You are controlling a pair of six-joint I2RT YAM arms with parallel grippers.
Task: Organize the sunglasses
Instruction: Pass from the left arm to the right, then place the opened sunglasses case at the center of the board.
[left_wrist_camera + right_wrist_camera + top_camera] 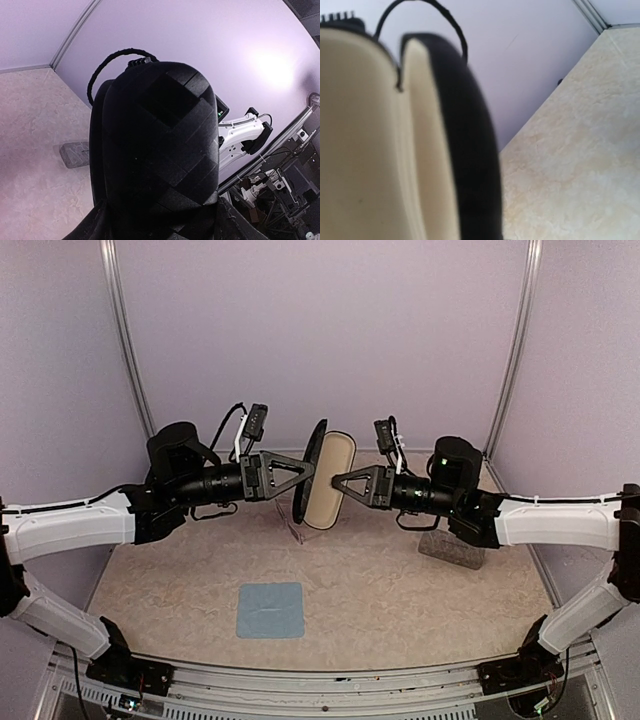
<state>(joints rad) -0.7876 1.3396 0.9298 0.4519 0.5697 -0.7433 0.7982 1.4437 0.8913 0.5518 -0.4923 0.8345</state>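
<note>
Open oblong glasses case, black shell with cream lining (330,480), held upright in mid-air at centre, between both arms. Left gripper (308,472) pinches the black shell, jaws wide around it. Right gripper (338,481) is at the cream half's edge; its jaws are nearly shut, pinching it. Faint pale pinkish-clear glasses (296,531) lie on the beige marbled table (400,590) just under the case. Blue square cloth (270,610) sits nearer the bases. Grey speckled case (455,548) lies under the right arm, near the right wall.

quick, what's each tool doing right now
left tool: closed on the case, on its black shell
right tool: looks closed on the case's cream-lined rim
</note>
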